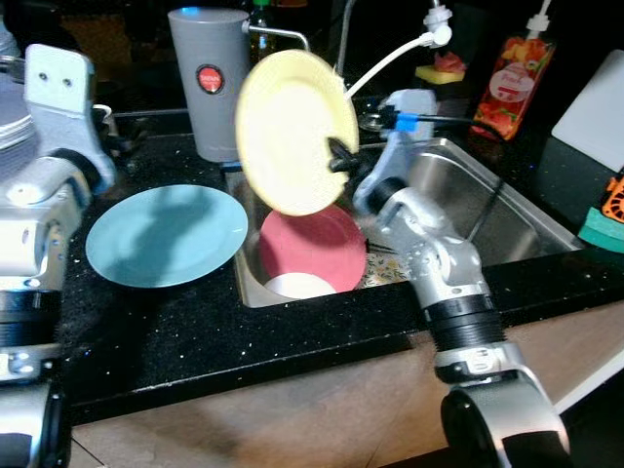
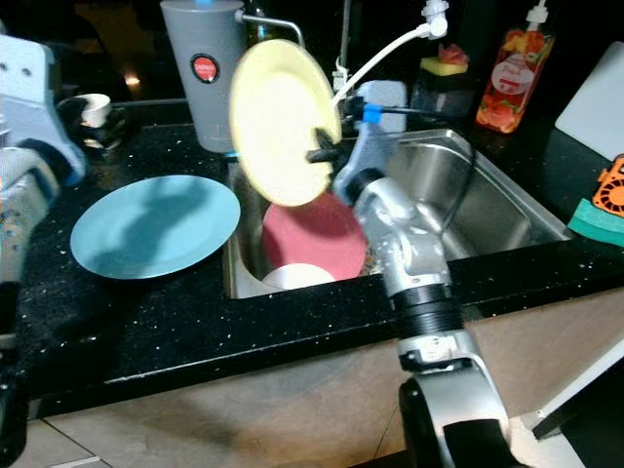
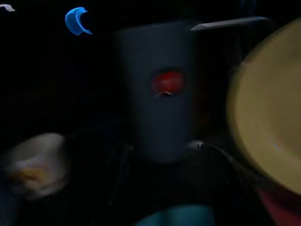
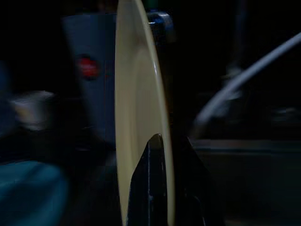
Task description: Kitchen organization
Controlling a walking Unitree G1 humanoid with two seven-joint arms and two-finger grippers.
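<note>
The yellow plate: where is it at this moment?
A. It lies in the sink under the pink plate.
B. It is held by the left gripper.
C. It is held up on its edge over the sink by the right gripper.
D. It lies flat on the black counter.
C: the right gripper pinches the rim of the yellow plate, which stands nearly upright in the air above the pink plate in the sink.

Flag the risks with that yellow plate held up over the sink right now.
1. The right claw pinches the yellow plate only at its rim, plate nearly on edge; it could pivot or slip.
2. A drop would land on the pink plate in the sink, likely chipping both.
3. The grey canister and faucet stand close behind; a swing could clip them.
</note>
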